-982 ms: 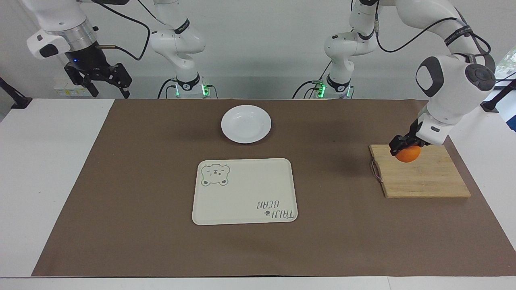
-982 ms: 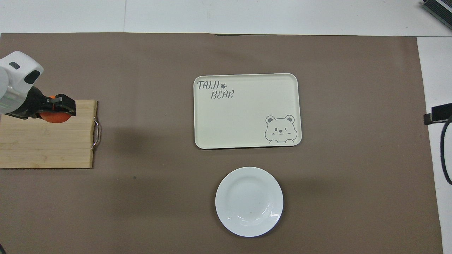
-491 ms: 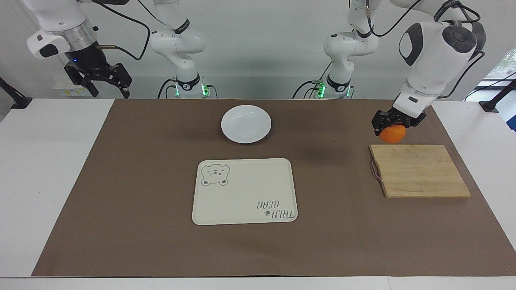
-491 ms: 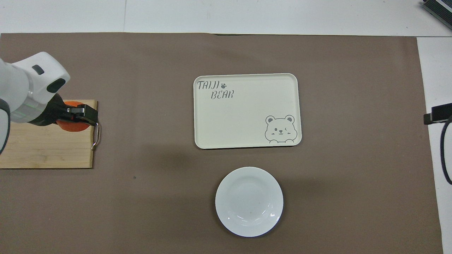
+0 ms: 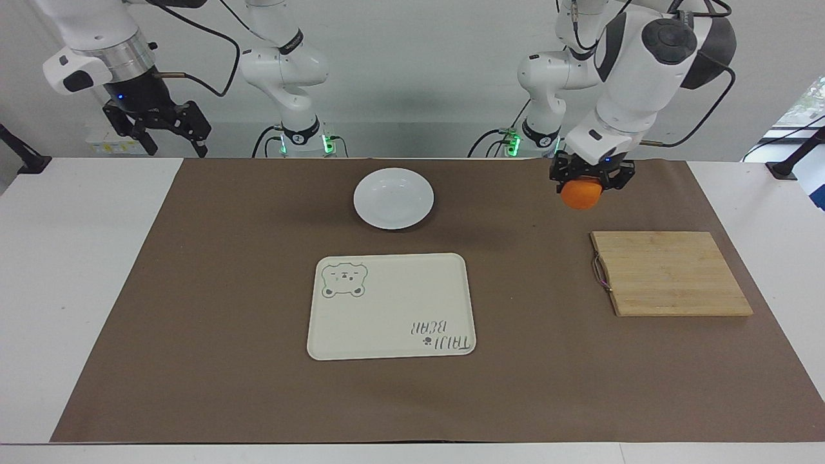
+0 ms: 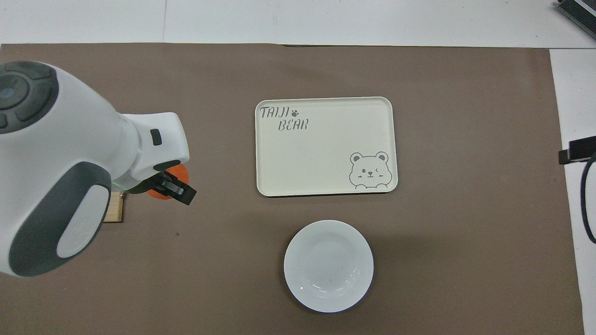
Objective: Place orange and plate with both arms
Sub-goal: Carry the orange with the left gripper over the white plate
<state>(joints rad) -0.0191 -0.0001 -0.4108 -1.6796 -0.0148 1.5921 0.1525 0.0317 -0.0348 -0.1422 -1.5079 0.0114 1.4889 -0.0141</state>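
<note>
Above the brown mat [image 5: 193,290], the left gripper [image 5: 582,191] clamps the orange [image 5: 579,195] aloft; the right gripper [image 5: 169,132] waits wide open.

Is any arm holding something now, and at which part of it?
The left tool holds the orange by its upper half, in the air over the brown mat. The right tool waits, open and empty.

Open brown mat [image 5: 515,270] between tray [image 5: 391,306] and cutting board [image 5: 670,274]
</note>
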